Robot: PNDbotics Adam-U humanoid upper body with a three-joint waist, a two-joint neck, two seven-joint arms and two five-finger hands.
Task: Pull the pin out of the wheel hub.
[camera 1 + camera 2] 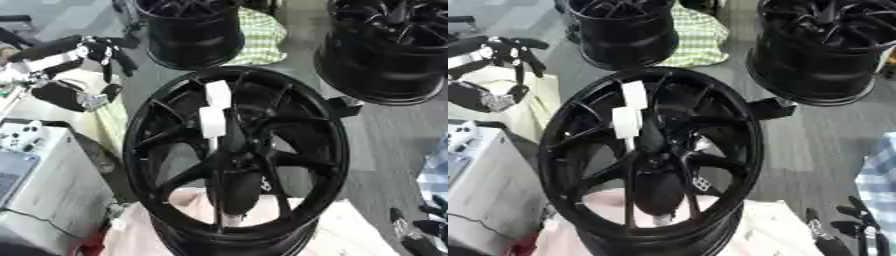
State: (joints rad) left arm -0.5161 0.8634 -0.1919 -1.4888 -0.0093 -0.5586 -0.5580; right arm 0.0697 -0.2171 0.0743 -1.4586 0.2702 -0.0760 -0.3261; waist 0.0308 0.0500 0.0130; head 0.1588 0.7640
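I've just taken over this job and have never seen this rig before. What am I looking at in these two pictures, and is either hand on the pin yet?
Both pictures come from one stereo camera in the robot's head, left and right eye, looking down. In the middle stands a black wheel hub on a pale cloth. The white piece above its centre looks like the pin. The black and silver left hand hangs at upper left, fingers relaxed, not touching the wheel. The right hand shows at the lower right corner, fingers up, idle. Nothing is held. Two more black wheels stand behind.
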